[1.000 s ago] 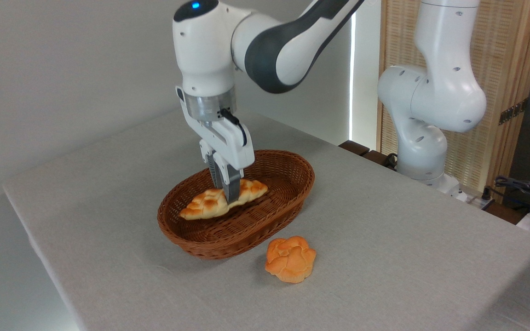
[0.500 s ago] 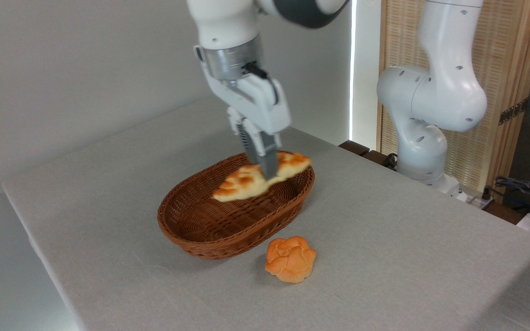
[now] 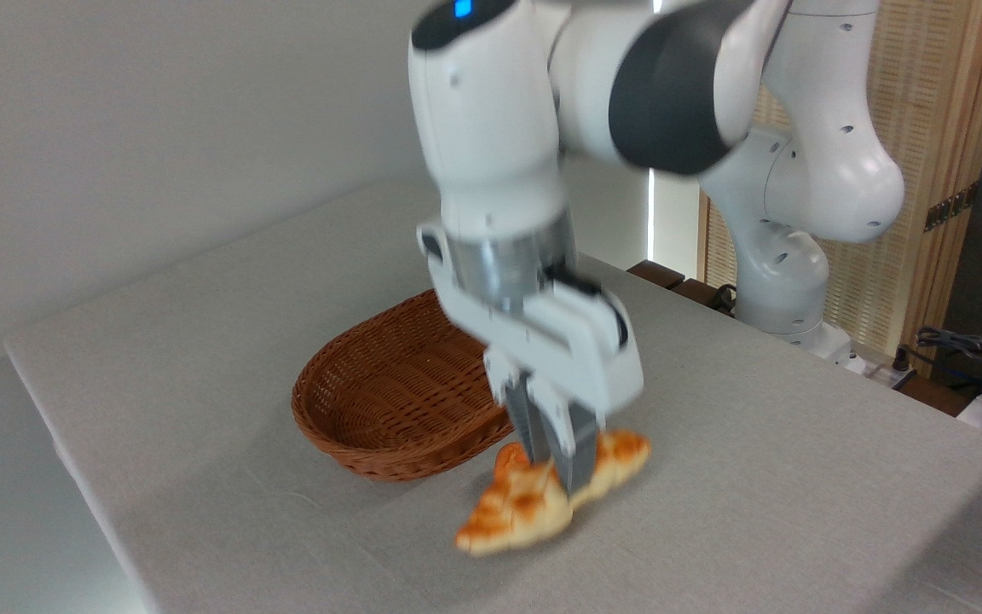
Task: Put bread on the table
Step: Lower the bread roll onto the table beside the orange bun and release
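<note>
Bread (image 3: 512,512): long braided loaf, pale yellow w/ golden-brown patches, motion-blurred; mid-section hidden behind end effector fingers. Lies outside the basket, just right of and nearer than its near rim, low over the desk (image 3: 755,477); contact w/ the desk surface cannot be confirmed. Right end tilted slightly up. An orange patch behind the loaf's middle is too blurred to make out. End effector (image 3: 555,465): fingers narrowed and clamped on the loaf's middle, pointing down. Arm blurred, blocks the basket's right side. Basket (image 3: 380,401): brown wicker, visible interior holds nothing, left of end effector.
</note>
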